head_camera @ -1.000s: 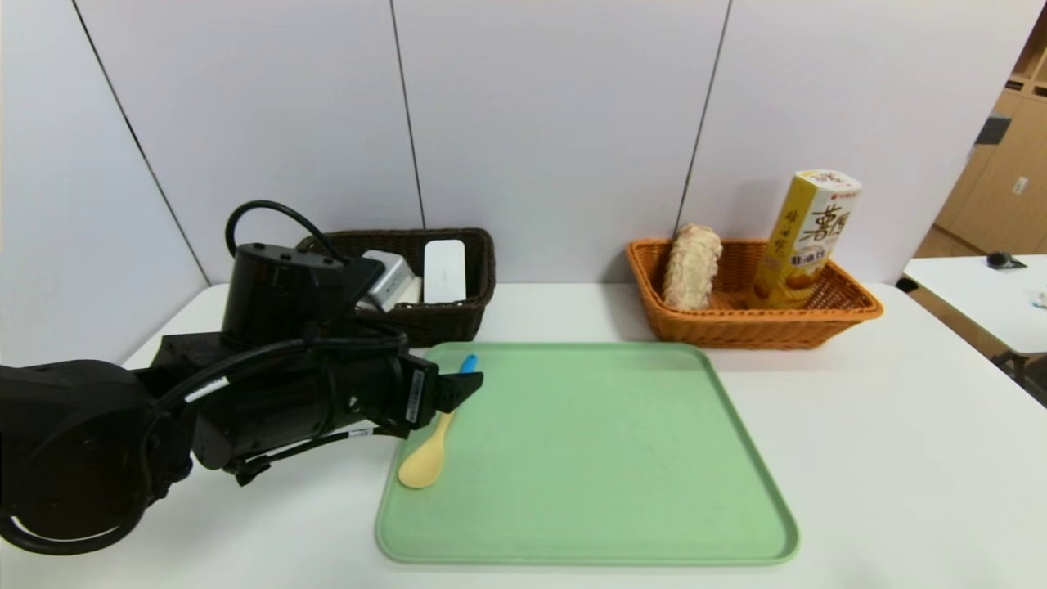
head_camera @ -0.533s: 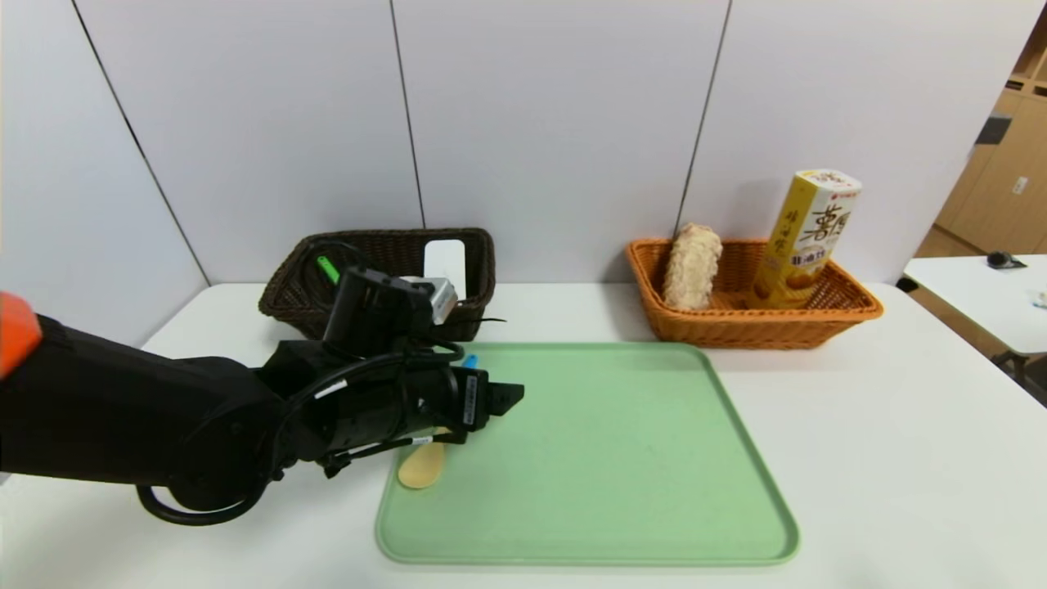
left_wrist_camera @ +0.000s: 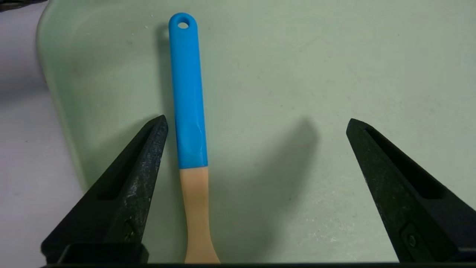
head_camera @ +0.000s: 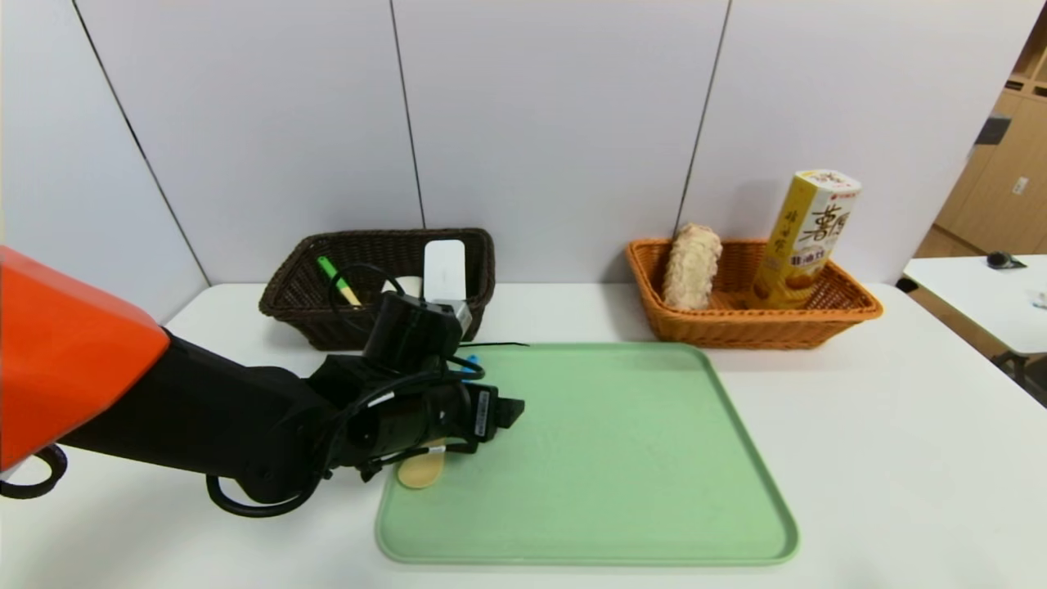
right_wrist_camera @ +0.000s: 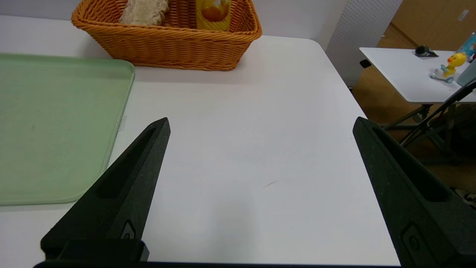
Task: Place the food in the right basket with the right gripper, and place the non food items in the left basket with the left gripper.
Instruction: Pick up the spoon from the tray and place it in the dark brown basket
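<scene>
Setting: an indoor robot test bay or lab set up in an office-like room, staged for sorting trials. Evidence: a plain white rectangular table [head_camera: 859, 425] backed by pale grey partition panels with dark seams [head_camera: 556, 123]; a light green rounded plastic tray [head_camera: 605, 458] laid out between a dark brown wicker basket [head_camera: 303, 307] and an orange-tan wicker basket [head_camera: 736, 327]. Also: a second white folding table on black metal legs [right_wrist_camera: 401, 78] carrying a small yellow toy duck [right_wrist_camera: 453, 61], with light wooden cabinets [head_camera: 994, 180] and a wood-toned floor beyond.
</scene>
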{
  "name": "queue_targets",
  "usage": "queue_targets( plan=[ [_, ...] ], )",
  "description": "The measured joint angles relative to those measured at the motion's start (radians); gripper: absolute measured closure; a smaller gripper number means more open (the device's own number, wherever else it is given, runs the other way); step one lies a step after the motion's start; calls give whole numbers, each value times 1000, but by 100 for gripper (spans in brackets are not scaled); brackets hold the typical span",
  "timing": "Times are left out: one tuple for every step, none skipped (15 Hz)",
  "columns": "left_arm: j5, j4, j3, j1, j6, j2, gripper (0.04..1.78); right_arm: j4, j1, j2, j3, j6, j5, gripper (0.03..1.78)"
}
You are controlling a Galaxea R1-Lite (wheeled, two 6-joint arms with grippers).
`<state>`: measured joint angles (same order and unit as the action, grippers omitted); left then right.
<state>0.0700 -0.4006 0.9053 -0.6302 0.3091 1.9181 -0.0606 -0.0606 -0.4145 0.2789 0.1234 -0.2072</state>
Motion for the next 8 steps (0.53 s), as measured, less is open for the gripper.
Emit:
queue_targets(
  plan=[
    [1,-1,0,1,-5,6,13,0,0,0,0,0,0,12],
    [1,-1,0,1,-12,10,13,0,0,0,0,0,0,12],
    [2,0,0,1,-19,12,13,0,0,0,0,0,0,12],
    [3,0,0,1,-23,14,13,0,0,0,0,0,0,12],
    [4,1,0,2,-26,16,13,0,0,0,0,0,0,12],
    [11,2,0,2,-29,16,13,0,0,0,0,0,0,12],
    [16,3,-1,4,-37,17,31,0,0,0,0,0,0,12],
    [17,4,-1,4,-40,17,46,0,0,0,0,0,-1,12]
  ],
)
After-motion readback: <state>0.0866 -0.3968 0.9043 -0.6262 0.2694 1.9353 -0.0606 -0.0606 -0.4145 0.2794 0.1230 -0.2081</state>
